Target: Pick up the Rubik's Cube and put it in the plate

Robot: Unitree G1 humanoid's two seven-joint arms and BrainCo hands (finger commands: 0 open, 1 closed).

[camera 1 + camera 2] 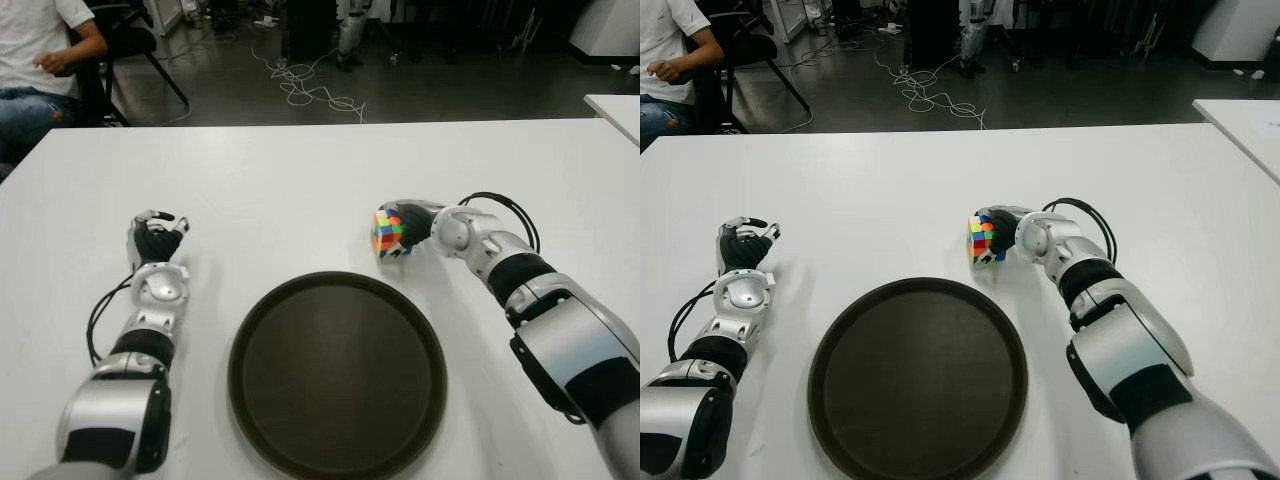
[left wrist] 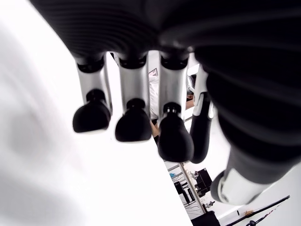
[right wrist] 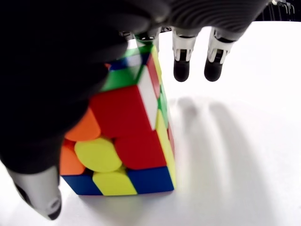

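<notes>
And here is the white tabletop (image 1: 300, 180), with the round dark-brown plate (image 1: 337, 372) lying on its near middle, nothing inside it. Just beyond the plate's far right rim sits the multicoloured Rubik's Cube (image 1: 388, 233), red, yellow, green, orange and blue stickers on show, and the right hand (image 1: 407, 228) is wrapped onto it: in the right wrist view the cube (image 3: 127, 141) is pinned under the black palm, a silver thumb tip down at one lower corner and fingers over the far side, while two other fingertips (image 3: 181, 69) hang free past its edge above the white surface. The cube's base looks to be on the table, outside the plate. Over on the left, well apart from the plate's left rim, the left hand (image 1: 157, 237) shows with its black-tipped fingers (image 2: 134, 126) loosely curled downward, gripping nothing. Far left, beyond the table, a seated person in a white shirt (image 1: 35, 60); a tangle of pale cable (image 1: 310, 90) lies on the dark floor.
</notes>
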